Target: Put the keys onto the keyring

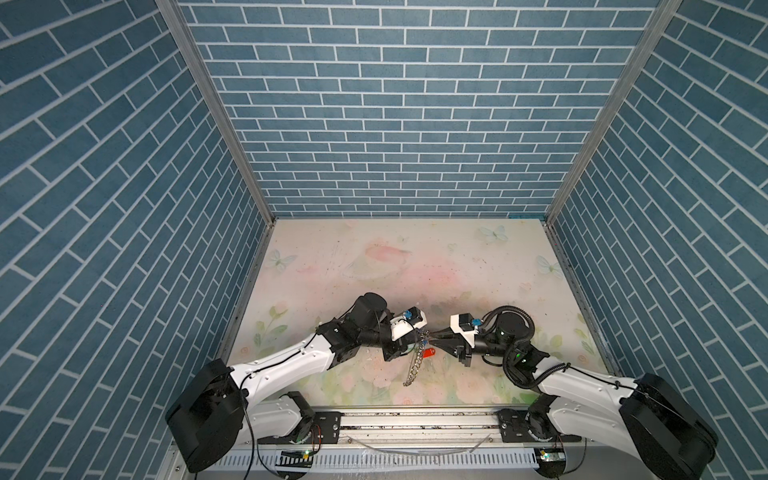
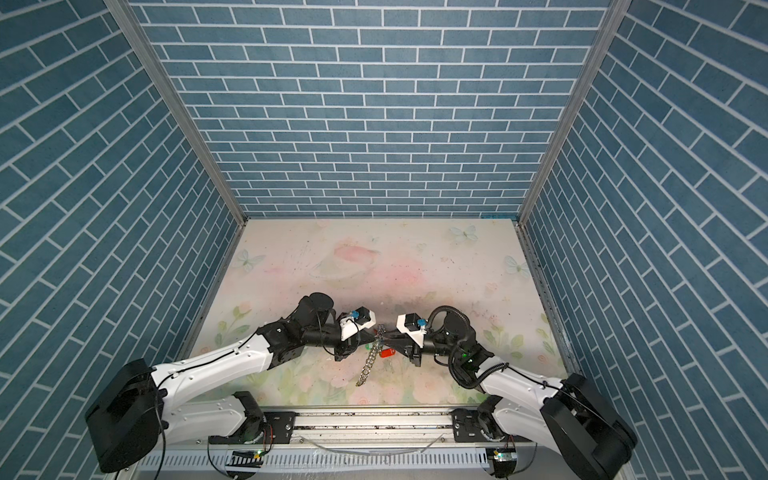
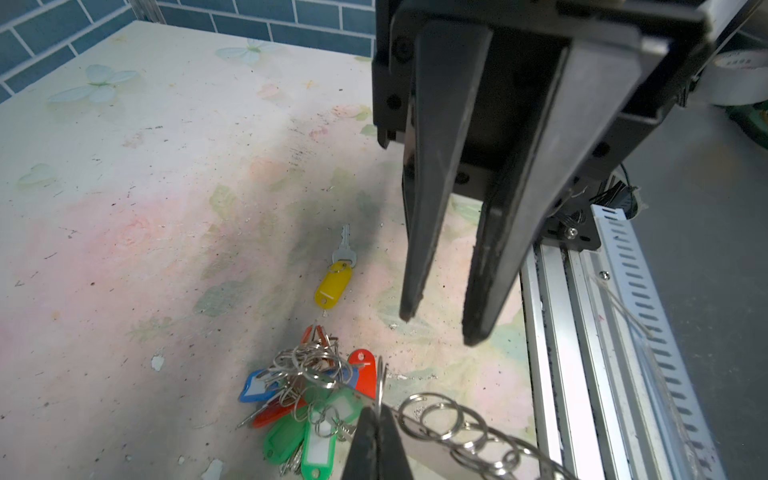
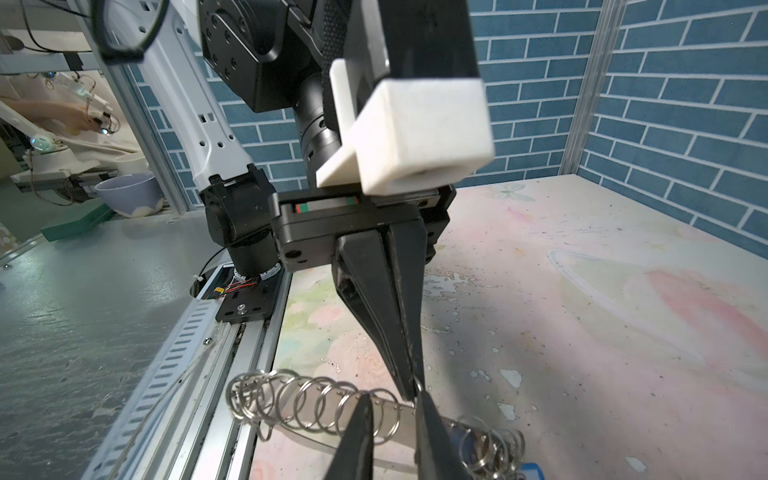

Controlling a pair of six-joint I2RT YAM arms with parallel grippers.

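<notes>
The keys, a silver key on a yellow tag, lie flat on the bench below both pairs of jaws, held by neither. The blade points away from the left jaws and the tag end faces them. The keys sit well short of the right fingertips, which hang above the bench beside them.

The keyring is off the bench at its upper end. It is a flat grey plate with wire rings strung along its rim. The left gripper holds it with its jaws pressed together on the rim at one ring. In both top views the keyring hangs slanting from the left jaws toward the rail. Whether its low end touches the bench cannot be told.

The right gripper faces the left one tip to tip. Its jaws stand apart with nothing between them. From the right wrist, the plate passes just beyond its two fingers, and no contact shows.

A bundle of red, blue and green tags with tangled rings sits just past the left jaws, between them and the keys. A red tag shows under the meeting jaws in a top view. The rail runs along the bench edge beside the right jaws.
</notes>
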